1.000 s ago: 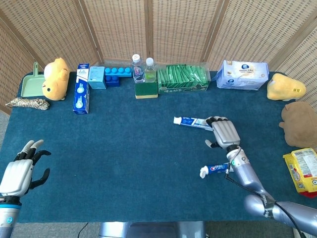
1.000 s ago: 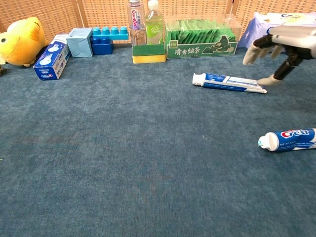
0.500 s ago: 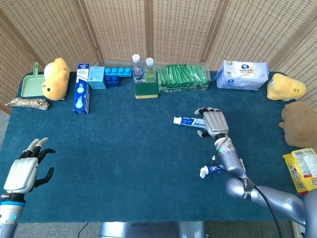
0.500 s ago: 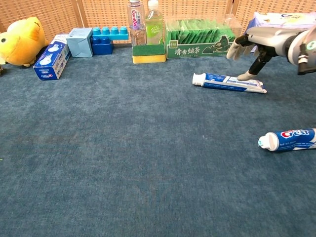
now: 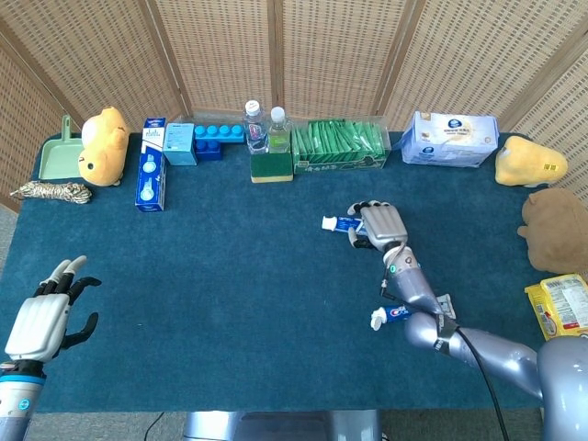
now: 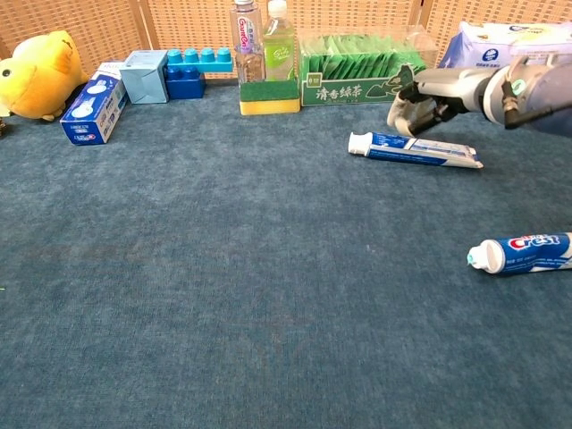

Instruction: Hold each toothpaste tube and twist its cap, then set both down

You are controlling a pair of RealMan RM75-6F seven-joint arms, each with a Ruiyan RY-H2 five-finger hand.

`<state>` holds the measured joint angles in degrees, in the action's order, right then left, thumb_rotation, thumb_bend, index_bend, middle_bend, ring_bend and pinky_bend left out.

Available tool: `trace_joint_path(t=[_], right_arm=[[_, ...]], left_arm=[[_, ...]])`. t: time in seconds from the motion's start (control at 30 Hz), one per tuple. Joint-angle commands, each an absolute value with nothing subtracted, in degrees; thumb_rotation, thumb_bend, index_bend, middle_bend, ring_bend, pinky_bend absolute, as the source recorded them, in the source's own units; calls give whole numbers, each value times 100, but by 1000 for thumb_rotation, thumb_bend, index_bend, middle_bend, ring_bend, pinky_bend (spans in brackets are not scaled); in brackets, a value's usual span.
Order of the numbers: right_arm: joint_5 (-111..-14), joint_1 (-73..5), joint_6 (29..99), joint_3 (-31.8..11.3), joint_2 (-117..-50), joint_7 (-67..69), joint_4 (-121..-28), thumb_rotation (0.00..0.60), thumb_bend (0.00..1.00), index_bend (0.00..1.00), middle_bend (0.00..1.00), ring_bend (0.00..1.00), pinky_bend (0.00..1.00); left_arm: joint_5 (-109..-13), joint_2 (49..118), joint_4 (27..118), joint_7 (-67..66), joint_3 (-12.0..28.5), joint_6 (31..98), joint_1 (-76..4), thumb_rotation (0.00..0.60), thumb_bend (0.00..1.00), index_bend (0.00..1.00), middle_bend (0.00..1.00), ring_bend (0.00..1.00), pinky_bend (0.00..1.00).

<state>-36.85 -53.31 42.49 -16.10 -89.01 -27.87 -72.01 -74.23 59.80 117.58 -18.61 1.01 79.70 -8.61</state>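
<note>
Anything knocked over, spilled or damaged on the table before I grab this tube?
Nothing stands out. Both toothpaste tubes lie flat with caps on: the far tube under the right hand, the Crest tube nearer. The bottles at the back stand upright.

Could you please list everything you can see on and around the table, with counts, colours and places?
far toothpaste tube: 1, white and blue, centre right, lying flat
Crest toothpaste tube: 1, blue, near right
green tea box: 1, green, back centre
bottles: 2, clear and pale green, back centre
sponge: 1, green and yellow, before the bottles
building blocks: 1 cluster, blue, back left
boxes: 2, a long blue and white light bulb box and a small light blue one, back left
yellow plush toys: 2, back left and far right
brown plush toy: 1, right edge
wipes pack: 1, white and blue, back right
snack packet: 1, yellow, right edge
dustpan: 1, green, back left
rope: 1 coil, beige, left edge
left hand: near left, fingers apart, empty
right hand: over the far toothpaste tube
</note>
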Motion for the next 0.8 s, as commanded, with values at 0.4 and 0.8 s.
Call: trace_joint_path(t=[0.4, 0.8], right_arm=[[-3571, -5671, 3780, -1317, -8829, -2714, -7163, 169, 624, 261, 260, 157, 237], [-3745, -5589, 4148, -926, -8477, -2771, -8073, 170, 607, 281, 267, 160, 236]], left_arm=[[-7418, 5952, 11789, -1894, 72, 7984, -827, 600, 379, 266, 53, 0, 147], [-7428, 5981, 11751, -1873, 65, 7950, -829, 600, 378, 262, 43, 0, 134]])
